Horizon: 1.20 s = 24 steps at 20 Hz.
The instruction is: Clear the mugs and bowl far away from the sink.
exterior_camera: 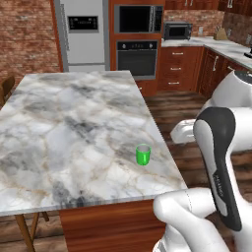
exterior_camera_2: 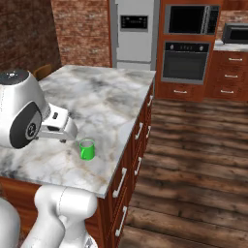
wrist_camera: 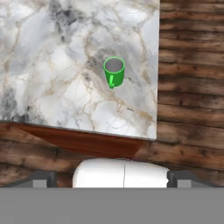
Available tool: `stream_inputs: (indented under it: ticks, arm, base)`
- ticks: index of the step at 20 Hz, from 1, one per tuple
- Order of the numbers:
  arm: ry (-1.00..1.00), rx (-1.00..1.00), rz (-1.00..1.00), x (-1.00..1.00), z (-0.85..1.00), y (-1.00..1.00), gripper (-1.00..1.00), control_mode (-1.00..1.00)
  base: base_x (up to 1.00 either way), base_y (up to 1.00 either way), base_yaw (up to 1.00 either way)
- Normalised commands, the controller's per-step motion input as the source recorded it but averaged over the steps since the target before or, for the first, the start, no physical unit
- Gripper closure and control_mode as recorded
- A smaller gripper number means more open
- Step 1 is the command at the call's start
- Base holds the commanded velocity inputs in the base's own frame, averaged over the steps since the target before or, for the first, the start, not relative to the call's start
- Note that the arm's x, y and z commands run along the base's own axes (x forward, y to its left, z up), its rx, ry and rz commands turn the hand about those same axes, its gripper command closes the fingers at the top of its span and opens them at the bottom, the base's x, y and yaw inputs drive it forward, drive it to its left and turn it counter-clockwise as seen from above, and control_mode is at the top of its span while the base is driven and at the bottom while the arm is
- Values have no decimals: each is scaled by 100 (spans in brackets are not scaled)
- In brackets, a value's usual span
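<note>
The bright green mug (exterior_camera: 143,155) stands upright on the marble island counter (exterior_camera: 74,123), close to its near right corner. From the right side the green mug (exterior_camera_2: 87,149) shows its pale inside. In the hand view the green mug (wrist_camera: 114,71) has its handle turned toward the camera. My gripper (wrist_camera: 111,178) hangs high above the counter's near edge, well short of the mug. Its fingertips (wrist_camera: 43,177) stand wide apart, so it is open with nothing between them. The red mug, the bowl and the sink are out of view.
A steel fridge (exterior_camera: 83,32) and a wall oven (exterior_camera: 137,56) stand behind the island. Wooden floor (exterior_camera_2: 193,160) runs along the island's drawer side (exterior_camera_2: 140,140). A chair (exterior_camera: 6,88) sits at the far left edge. A side counter (exterior_camera: 221,47) lies at the back right.
</note>
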Motion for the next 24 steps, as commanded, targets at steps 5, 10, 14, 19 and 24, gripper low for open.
stream_inputs:
  ticks: [5,10,14,19,24]
  arm:
    - [0,0,0,0,0,0,-100,100]
    - [0,0,0,0,0,0,-100,100]
    - [0,0,0,0,0,0,-100,100]
    - [0,0,0,0,0,0,-100,100]
    - [0,0,0,0,0,0,-100,100]
  base:
    - [-36,-58,-40]
    - [0,0,-100]
    - [0,0,-100]
    - [0,0,-100]
    - [0,0,-99]
